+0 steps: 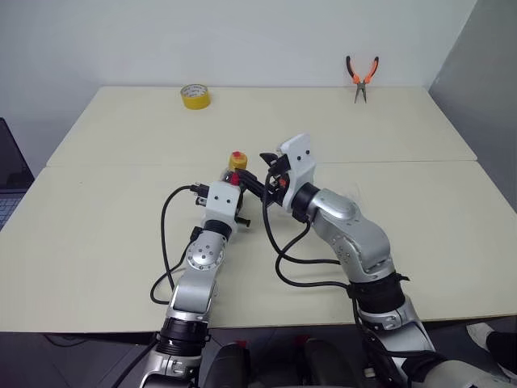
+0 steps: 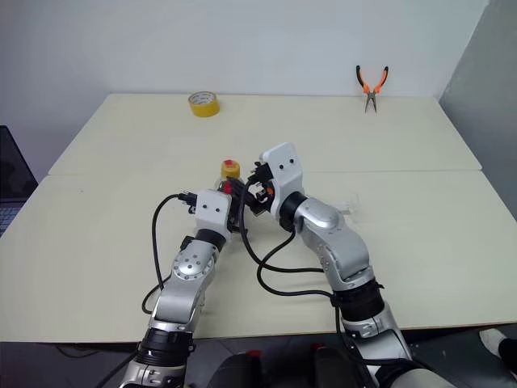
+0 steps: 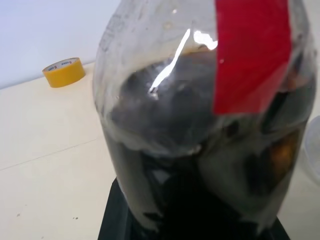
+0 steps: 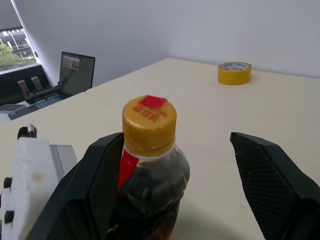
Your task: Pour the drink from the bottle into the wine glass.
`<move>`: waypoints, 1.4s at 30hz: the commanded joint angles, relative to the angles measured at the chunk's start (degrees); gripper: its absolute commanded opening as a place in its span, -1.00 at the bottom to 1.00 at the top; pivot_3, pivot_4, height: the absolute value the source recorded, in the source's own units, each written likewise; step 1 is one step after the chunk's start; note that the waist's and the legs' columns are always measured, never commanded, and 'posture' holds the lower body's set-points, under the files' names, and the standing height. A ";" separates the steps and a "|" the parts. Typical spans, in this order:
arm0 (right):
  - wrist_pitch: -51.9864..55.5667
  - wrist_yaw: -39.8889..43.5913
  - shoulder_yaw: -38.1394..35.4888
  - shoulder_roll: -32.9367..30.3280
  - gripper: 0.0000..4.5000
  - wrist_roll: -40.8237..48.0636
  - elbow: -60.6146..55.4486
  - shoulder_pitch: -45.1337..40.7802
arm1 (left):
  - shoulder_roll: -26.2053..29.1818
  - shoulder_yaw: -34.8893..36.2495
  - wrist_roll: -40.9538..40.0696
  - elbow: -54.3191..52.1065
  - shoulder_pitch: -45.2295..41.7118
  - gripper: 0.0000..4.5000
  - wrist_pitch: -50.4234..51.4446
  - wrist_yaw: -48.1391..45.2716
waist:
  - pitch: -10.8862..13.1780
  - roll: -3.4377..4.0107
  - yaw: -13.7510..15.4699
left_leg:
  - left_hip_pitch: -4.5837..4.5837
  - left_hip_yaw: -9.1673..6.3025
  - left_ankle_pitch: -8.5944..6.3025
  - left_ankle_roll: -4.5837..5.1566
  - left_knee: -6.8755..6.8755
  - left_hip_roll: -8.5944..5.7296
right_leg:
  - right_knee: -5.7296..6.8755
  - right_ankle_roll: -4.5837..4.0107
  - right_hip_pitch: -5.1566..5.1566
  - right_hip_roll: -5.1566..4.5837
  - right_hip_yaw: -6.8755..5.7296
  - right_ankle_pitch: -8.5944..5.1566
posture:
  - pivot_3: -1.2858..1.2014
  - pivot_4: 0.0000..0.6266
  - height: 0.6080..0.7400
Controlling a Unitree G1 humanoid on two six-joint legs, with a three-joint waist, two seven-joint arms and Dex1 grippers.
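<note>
A small squat clear plastic bottle (image 4: 150, 170) with a yellowish cap (image 4: 149, 124) stands upright near the middle of a pale cream table (image 1: 121, 162), its rounded body dark with a nearly black cola-like drink (image 3: 190, 165). A red strip label (image 3: 250, 55) runs down its side, and a small red patch sits on top of the cap above red lettering too small to read.

The left gripper (image 1: 230, 187) is clamped on the lower body of the bottle from the robot's side, its black fingers closed tight against the plastic, as the left wrist view shows with the bottle pressed right up to the lens.

The right gripper (image 4: 170, 175) stands with its jaws spread wide. In the right wrist view one black finger (image 4: 100, 170) is just beside the bottle's shoulder and the other (image 4: 270, 175) is well apart from it; it has hold of nothing.

A clear stemmed wine glass (image 2: 349, 204) shows only faintly on the table to the right of the right arm; its exact pose cannot be told.

A roll of yellow tape (image 1: 195, 96) with faint unreadable print lies flat near the table's far edge on the left. Orange-handled pliers (image 1: 362, 77) stand against the white wall at the far right of the table. An open laptop (image 4: 75, 72) sits beyond the table's left side.
</note>
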 commanded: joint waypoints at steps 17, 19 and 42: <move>3.52 0.94 3.54 0.08 0.60 1.95 -7.59 -2.66 | 0.17 0.99 0.07 -2.54 -0.93 -0.66 -1.37 -0.10 | 0.00 0.00 -0.12 | 0.01 0.02 0.00 0.00 0.00 -0.01 | -0.01 0.01 0.00 0.01 0.02 0.00 | 0.03 -0.52 1.00; 1.92 0.01 4.55 1.50 0.60 0.55 -5.12 -4.59 | 0.15 0.87 0.09 -2.49 -0.90 -0.66 -1.40 -0.16 | 0.00 0.00 -0.17 | 0.03 0.01 0.00 0.00 -0.01 0.01 | 0.00 0.01 -0.01 0.03 0.02 0.00 | 0.03 -0.52 1.00; -1.51 -1.08 2.40 1.21 0.60 -3.34 0.57 -5.85 | 0.07 0.55 0.00 -2.36 -0.74 -0.66 -1.51 -0.05 | 0.00 -0.01 0.04 | 0.00 0.01 0.00 0.00 0.00 0.00 | -0.02 0.01 0.00 -0.01 0.00 0.00 | 0.03 -0.52 1.00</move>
